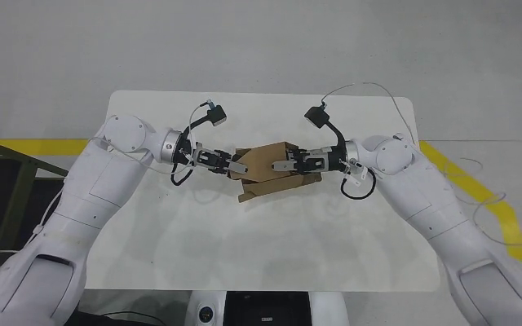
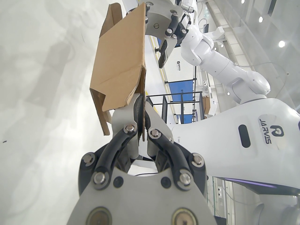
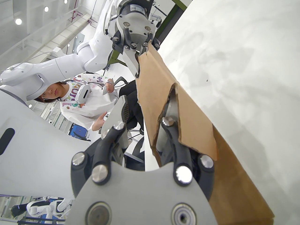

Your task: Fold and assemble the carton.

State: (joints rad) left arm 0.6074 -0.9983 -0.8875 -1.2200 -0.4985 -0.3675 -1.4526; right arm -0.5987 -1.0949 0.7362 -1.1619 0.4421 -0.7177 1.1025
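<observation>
A: Where is the carton, and who has it?

B: The brown corrugated cardboard carton (image 1: 265, 169) hangs over the middle of the white tabletop (image 1: 342, 244), between the 2 arms. It is half-formed, with 1 broad flat panel, creased walls and loose flaps at the ends. I can't tell whether its lowest flap touches the tabletop.

A: And the grips?

B: The left pincer (image 2: 140, 105) is pressed together on the edge of 1 end flap, with the board pinched between its dark pads. The right pincer (image 3: 147, 105) is spread. 1 finger sits inside the carton behind a ragged-edged flap and the other is outside. The wall runs between them, unclamped.

A: So what could go wrong?

B: As I judge it, everything hangs from 1 thin pinch. The board is matte, fibrous and light. It is stiff along its flutes but ready to bend at any crease. A push from the right side could fold the held flap instead of squaring the walls, or slide it out of the pads. The ragged edge by the right finger could catch and rip. If the right pincer closes askew, it may crush the wall and leave a false crease.

A: The remedy?

B: Close squarely on the wall before any pull.
</observation>
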